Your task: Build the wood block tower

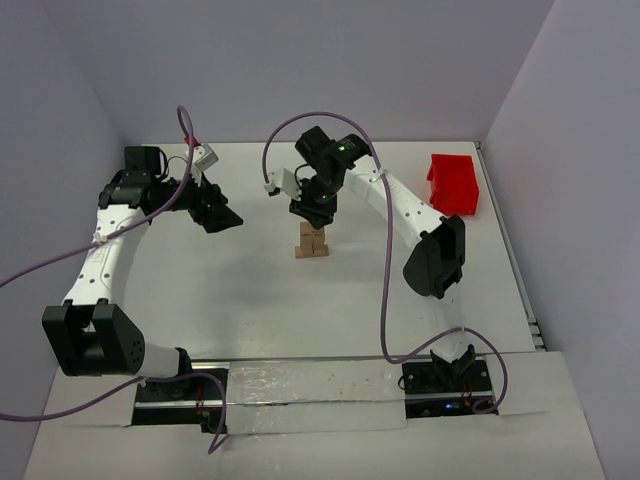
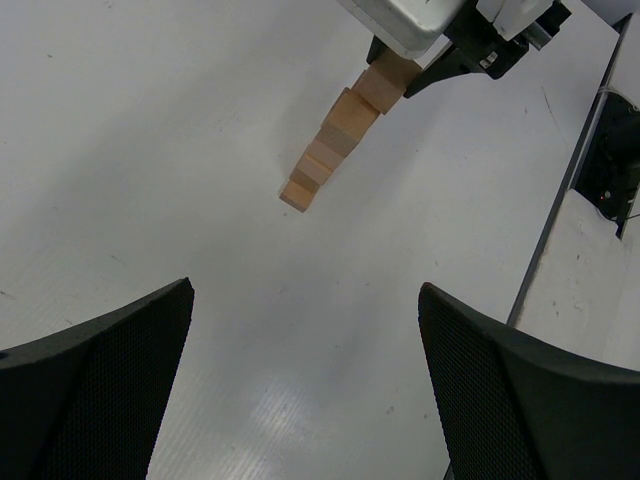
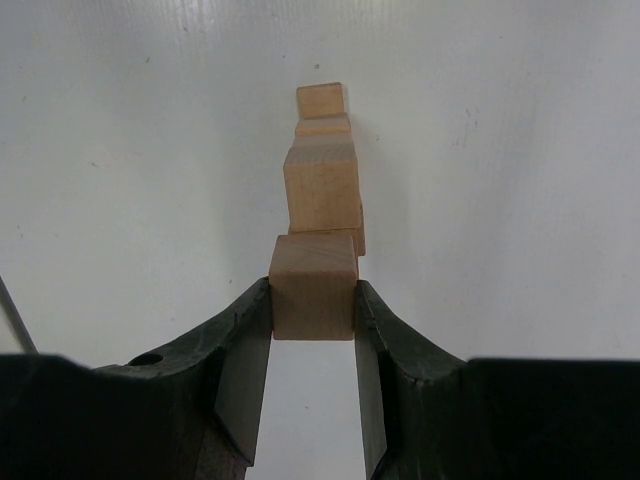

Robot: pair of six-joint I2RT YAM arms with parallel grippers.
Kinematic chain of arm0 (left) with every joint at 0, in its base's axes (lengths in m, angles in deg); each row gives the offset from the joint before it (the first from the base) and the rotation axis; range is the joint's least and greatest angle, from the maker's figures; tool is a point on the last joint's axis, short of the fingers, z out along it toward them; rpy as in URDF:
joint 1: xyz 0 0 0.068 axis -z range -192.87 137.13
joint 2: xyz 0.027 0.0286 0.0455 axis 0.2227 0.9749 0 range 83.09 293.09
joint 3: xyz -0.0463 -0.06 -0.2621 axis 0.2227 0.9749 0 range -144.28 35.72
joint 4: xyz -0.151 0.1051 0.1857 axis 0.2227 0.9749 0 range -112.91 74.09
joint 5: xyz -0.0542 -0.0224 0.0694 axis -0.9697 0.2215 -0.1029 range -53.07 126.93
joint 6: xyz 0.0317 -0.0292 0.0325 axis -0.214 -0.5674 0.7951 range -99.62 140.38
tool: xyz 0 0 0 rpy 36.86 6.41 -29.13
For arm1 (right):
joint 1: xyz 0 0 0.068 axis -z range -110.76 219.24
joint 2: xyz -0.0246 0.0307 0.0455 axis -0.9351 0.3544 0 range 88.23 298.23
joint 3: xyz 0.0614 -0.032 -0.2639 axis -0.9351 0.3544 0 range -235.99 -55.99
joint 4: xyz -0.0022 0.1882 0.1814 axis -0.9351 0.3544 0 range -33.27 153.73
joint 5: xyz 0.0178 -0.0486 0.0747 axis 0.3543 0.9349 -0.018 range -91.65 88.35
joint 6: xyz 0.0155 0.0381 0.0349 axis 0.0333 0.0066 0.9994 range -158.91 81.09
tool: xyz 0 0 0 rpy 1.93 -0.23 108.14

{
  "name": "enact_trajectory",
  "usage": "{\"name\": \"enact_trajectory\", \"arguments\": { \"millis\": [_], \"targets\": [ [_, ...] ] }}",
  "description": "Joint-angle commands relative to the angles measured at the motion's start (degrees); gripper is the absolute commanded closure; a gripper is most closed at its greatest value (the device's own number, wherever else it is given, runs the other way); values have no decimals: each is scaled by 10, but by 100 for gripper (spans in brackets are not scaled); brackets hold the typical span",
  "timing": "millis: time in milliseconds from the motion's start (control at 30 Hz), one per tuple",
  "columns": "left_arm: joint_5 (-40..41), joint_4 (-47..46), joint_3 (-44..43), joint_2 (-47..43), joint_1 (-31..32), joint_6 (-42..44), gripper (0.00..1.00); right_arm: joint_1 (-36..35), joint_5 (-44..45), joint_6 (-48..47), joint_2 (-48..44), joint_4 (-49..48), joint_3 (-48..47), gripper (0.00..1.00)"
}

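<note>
The tower (image 1: 312,242) of tan wood blocks stands at the table's middle, wider at its base. It shows in the left wrist view (image 2: 335,145) and in the right wrist view (image 3: 322,180). My right gripper (image 1: 315,208) hangs right above its top, shut on one wood block (image 3: 314,285) held between both fingertips, close over the uppermost stacked cube. My left gripper (image 1: 216,212) is open and empty, off to the tower's left above bare table, its two fingers (image 2: 100,380) spread wide.
A red plastic bin (image 1: 453,184) stands at the back right near the side wall. The arm bases and a taped strip (image 1: 310,395) lie along the near edge. Purple cables (image 1: 385,290) loop over both arms.
</note>
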Motion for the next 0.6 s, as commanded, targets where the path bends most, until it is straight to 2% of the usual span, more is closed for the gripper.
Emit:
{"name": "enact_trajectory", "arguments": {
  "millis": [0, 567],
  "targets": [
    [-23, 3, -27, 5, -3, 11, 1, -5, 3, -6, 9, -6, -26, 95],
    [-24, 7, -31, 10, -3, 15, 1, -9, 7, -6, 19, -5, -35, 94]
  ]
}}
